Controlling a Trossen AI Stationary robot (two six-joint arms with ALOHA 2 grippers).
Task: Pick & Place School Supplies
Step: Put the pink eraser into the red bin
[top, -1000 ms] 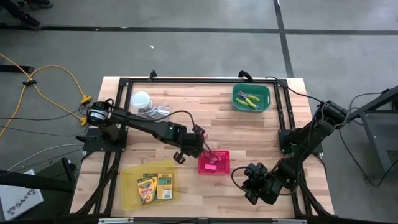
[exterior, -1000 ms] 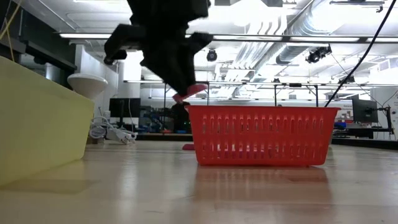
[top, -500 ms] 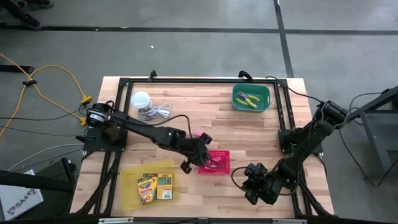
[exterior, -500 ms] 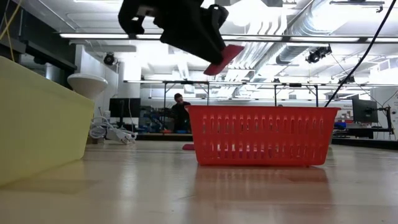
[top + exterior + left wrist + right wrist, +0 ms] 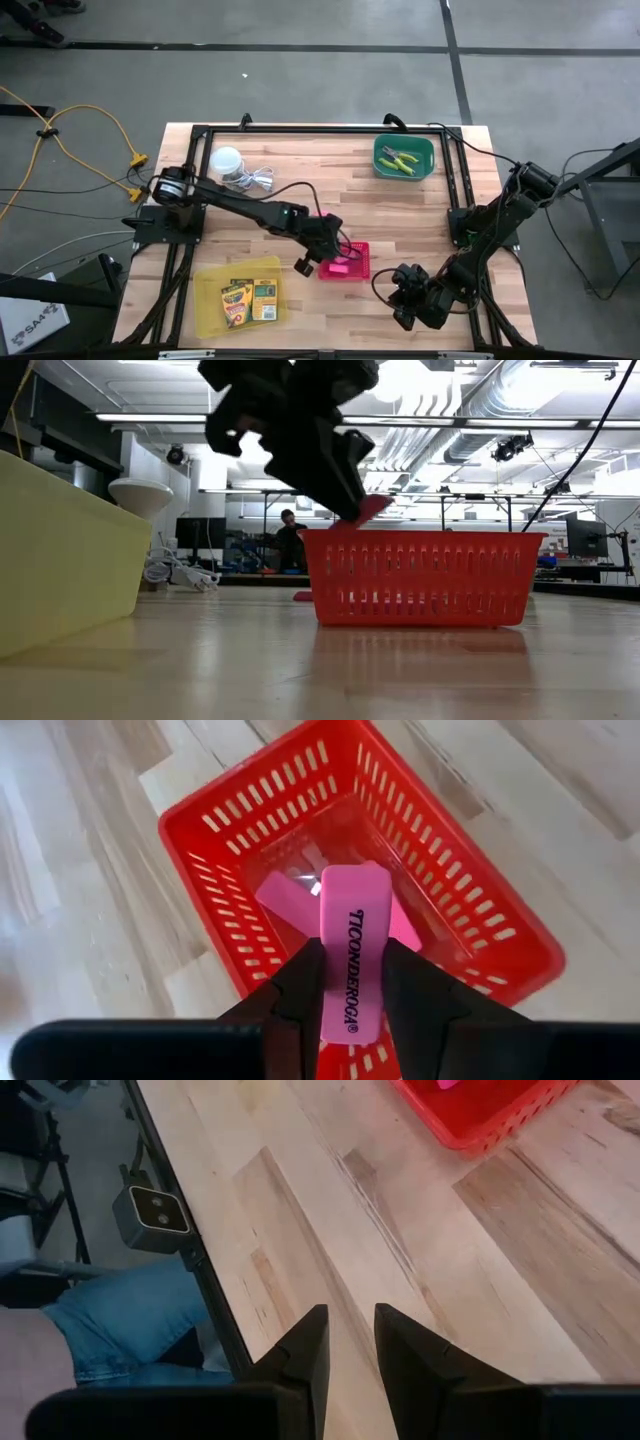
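- the left gripper [image 5: 352,982] hangs over the near rim of the pink tray [image 5: 215,825], its two fingers [image 5: 300,985] clamped on the sides of a pink eraser [image 5: 350,955].
- the eraser sticks out forward past the fingertips, printed side up, its far end over the inside of the tray.
- beyond the fingertips, on the tray floor, lie other pink erasers [image 5: 283,897], partly hidden under the held one.
- in the low view the held eraser [image 5: 362,510] sits tilted just above the tray's rim [image 5: 425,536], not touching it.
- the right gripper [image 5: 348,1342] waits over bare table [image 5: 330,1230] near the front edge; its fingers stand a narrow gap apart with nothing between them.
- ahead of those fingers a corner of the pink tray [image 5: 480,1115] shows, well apart.
- the crayon boxes [image 5: 250,299] lie in the yellow tray [image 5: 208,296], to the side of the left gripper.
- the green-handled pliers [image 5: 399,160] lie in the green tray [image 5: 424,150], well apart from both grippers.
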